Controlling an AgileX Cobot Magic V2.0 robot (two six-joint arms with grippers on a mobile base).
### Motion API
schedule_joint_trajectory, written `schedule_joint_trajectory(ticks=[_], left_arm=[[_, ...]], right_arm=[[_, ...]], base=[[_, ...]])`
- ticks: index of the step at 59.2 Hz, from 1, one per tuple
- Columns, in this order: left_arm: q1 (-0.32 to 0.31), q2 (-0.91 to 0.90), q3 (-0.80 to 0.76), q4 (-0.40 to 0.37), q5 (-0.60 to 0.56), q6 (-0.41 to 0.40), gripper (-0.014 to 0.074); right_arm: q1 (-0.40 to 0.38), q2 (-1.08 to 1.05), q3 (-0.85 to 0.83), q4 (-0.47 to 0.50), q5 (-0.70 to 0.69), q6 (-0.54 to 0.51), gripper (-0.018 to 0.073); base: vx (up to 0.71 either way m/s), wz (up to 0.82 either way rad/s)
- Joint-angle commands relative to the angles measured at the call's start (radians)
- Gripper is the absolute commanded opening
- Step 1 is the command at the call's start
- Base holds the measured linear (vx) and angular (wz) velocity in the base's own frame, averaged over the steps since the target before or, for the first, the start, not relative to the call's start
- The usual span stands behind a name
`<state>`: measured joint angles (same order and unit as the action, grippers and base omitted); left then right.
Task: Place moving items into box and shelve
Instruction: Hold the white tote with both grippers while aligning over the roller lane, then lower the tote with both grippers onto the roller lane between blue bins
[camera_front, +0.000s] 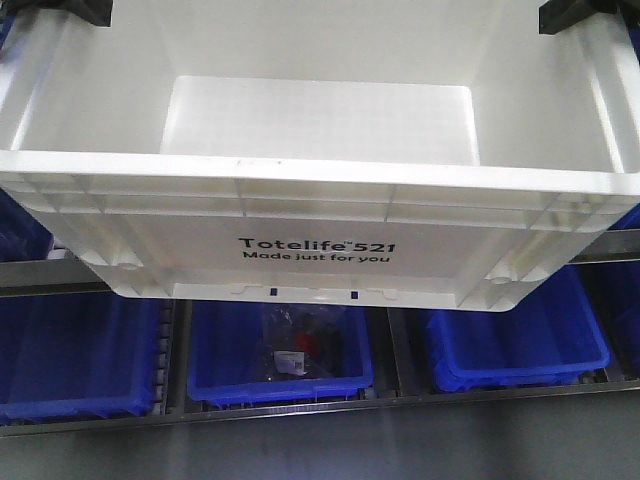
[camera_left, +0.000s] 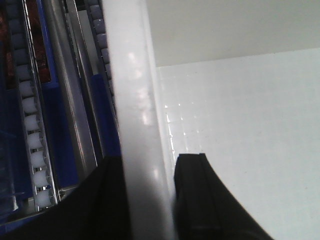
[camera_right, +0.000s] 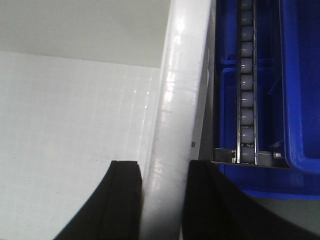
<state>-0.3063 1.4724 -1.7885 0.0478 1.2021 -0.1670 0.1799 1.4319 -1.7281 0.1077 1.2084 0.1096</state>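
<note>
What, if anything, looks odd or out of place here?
The white crate, gripped on its side rims by the left tool and right tool above the blue bins, shows a bare visible floor with nothing inside, which is odd for a box being shelved. Nothing else looks askew or damaged.

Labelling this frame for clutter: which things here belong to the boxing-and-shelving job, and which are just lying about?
Job: white crate; left gripper and right gripper, each clamped on a crate side rim; roller rack, likely the shelf.
Lying about: blue bins; bagged item in the middle bin.
</note>
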Motion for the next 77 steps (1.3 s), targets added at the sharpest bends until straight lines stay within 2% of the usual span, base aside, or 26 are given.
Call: schedule_joint_trajectory(ticks=[1, 37, 55, 65, 77], left_arm=[[0.007, -0.055, -0.039, 0.080, -0.104, 0.010, 0.0002], [0.007, -0.055, -0.039, 0.080, -0.105, 0.010, 0.0002], [0.007, -0.053, -0.039, 0.080, -0.194, 0.009, 0.0002], [0.007, -0.027, -0.039, 0.080, -0.207, 0.007, 0.0002], [0.007, 0.042, -0.039, 0.080, -0.240, 0.007, 0.0002]], right_arm=[[-0.010, -0.046, -0.041, -0.054, -0.114, -0.014, -0.0005], [-0.010, -0.046, -0.041, -0.053, -0.114, -0.014, -0.0005], [-0.010, -0.045, -0.041, -0.053, -0.124, -0.014, -0.0005], [-0.010, -0.013, -0.038, -0.060, -0.129, -0.017, -0.0005], [-0.010, 0.059, -0.038, -0.108, -0.189, -0.060, -0.0003]], base=[[0.00, 0.00], [0.00, 0.00], [0.00, 0.00], [0.00, 0.00], [0.00, 0.00]])
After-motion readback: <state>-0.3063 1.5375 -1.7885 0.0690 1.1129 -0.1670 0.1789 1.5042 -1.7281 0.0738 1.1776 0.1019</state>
